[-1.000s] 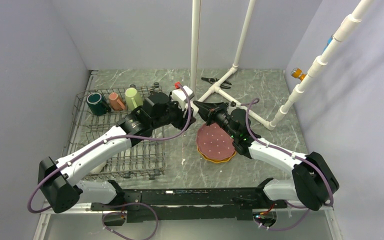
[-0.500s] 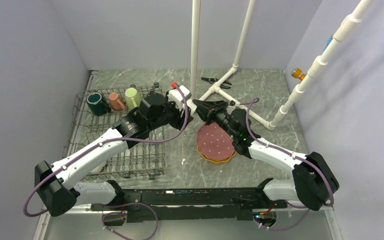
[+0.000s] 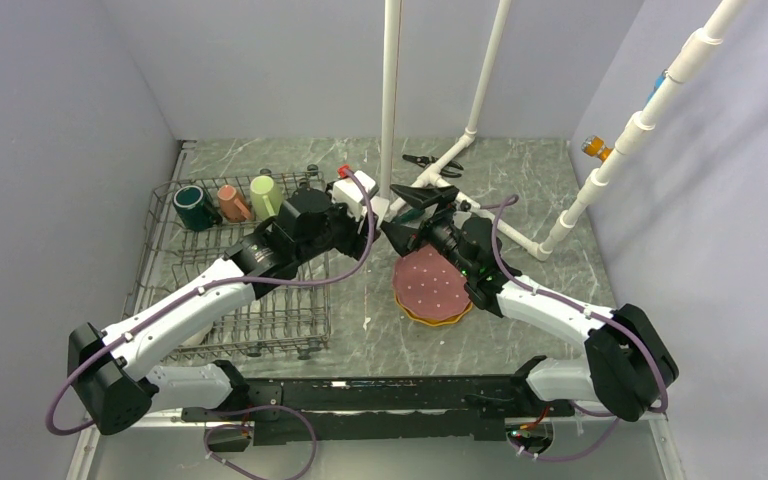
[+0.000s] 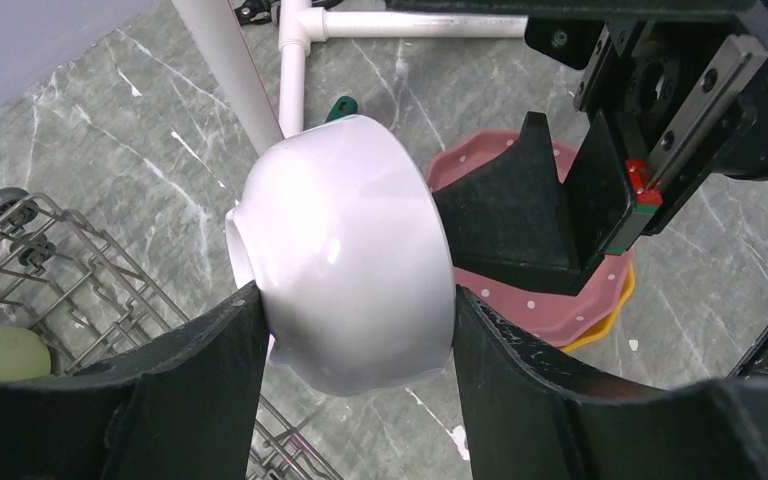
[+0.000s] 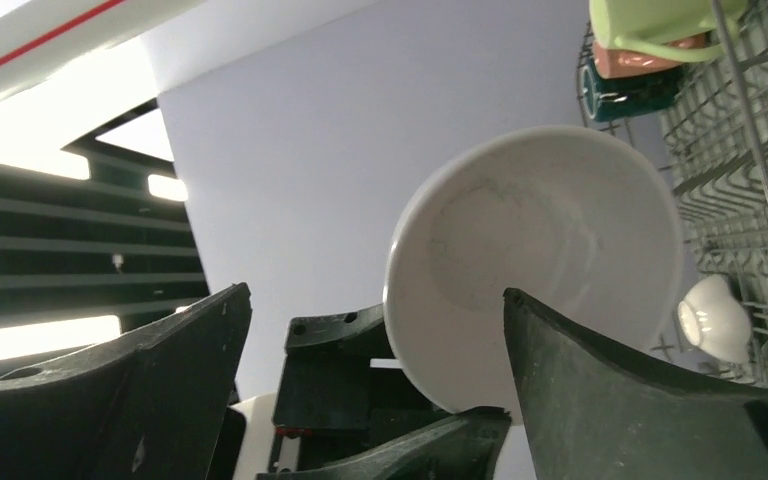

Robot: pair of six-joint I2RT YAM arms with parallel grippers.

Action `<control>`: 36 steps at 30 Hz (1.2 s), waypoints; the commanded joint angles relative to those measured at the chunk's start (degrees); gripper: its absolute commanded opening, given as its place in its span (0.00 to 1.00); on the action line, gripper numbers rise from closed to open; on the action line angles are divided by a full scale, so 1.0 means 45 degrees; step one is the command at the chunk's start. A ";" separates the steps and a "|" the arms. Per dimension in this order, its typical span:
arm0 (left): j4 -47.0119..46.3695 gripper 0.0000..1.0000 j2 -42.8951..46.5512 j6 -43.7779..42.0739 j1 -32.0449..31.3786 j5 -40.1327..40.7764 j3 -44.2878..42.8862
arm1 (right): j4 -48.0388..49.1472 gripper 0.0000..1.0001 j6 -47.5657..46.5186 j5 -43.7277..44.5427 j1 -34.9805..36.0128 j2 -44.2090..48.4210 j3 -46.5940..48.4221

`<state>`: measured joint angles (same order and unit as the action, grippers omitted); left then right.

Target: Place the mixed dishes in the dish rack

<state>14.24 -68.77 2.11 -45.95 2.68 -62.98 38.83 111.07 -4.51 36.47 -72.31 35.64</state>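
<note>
Carrying step: bowl (image 4: 350,240) clamped in left gripper (image 4: 352,310), aloft just right of rack (image 3: 260,320). Right gripper (image 3: 407,215) spread wide beside it, grasping nothing. Next, probably: swing left over rack, lower bowl between tines.

You've got the white pipe frame (image 3: 391,100) standing on the grey marble table (image 3: 290,155). Black pliers (image 3: 419,159) lie just left of its base tee. An orange fitting (image 3: 594,148) sits beside its right diagonal pipe.
</note>
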 commanded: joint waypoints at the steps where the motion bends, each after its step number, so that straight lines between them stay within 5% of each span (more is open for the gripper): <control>1: -0.0982 0.00 0.0502 -0.0154 -0.0002 0.0369 -0.0068 | -0.0527 1.00 -0.0239 0.0207 0.0041 0.0411 0.0401; 11: -0.0938 0.00 0.0469 -0.0178 0.0007 0.0549 -0.0073 | -0.2099 1.00 -0.0929 0.0349 -0.0014 0.1003 0.0519; 26: -0.0255 0.00 0.0305 -0.0224 0.0003 0.2750 -0.0186 | -1.4207 1.00 -0.6499 0.0513 -0.3177 0.5506 0.0440; 36: 0.1876 0.00 0.0543 -0.0106 0.0007 0.5202 -0.1297 | -1.5458 1.00 -0.9222 0.0966 -0.3602 0.7543 0.0218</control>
<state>19.35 -68.71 2.13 -45.95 18.96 -63.64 -27.49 76.27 -1.93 20.58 -41.15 37.06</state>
